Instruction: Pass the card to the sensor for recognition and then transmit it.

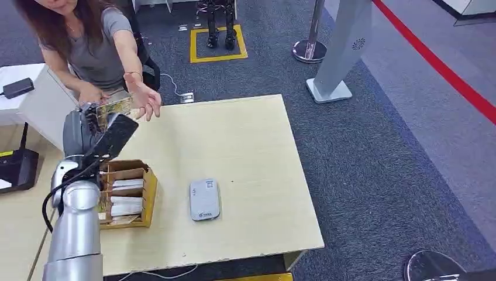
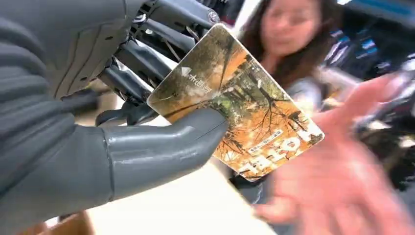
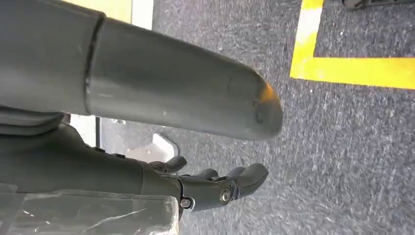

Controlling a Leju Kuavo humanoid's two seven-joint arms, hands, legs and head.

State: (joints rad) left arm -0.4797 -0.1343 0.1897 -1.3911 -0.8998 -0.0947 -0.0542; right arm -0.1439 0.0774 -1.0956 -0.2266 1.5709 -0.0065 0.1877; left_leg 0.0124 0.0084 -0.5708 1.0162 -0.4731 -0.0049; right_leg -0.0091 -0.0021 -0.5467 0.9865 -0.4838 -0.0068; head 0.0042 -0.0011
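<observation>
A: Currently, what is the pose of the left hand (image 1: 104, 126)?

B: Raised above the far-left part of the table (image 1: 245, 140) on an extended silver arm. It pinches the card (image 2: 235, 100) between the thick grey thumb (image 2: 166, 147) and the darker fingers (image 2: 142, 58). The card projects beyond the fingertips, tilted.

A: Card description?

B: Flat, glossy, rectangular with rounded corners, printed with orange and brown trees and white lettering.

A: What lies ahead of that hand?

B: A person's open hand (image 1: 144, 98), palm up, just beyond the card. Whether it touches the card cannot be told.

A: And nearer than the hand?

B: A cardboard box (image 1: 127, 193) with compartments holding white cards; beside it, a grey rounded-rectangular sensor (image 1: 205, 199) flat on the light wood.

A: Right hand (image 3: 215, 186)?

B: Hanging over grey carpet, smooth grey fingers open and extended, holding nothing.
</observation>
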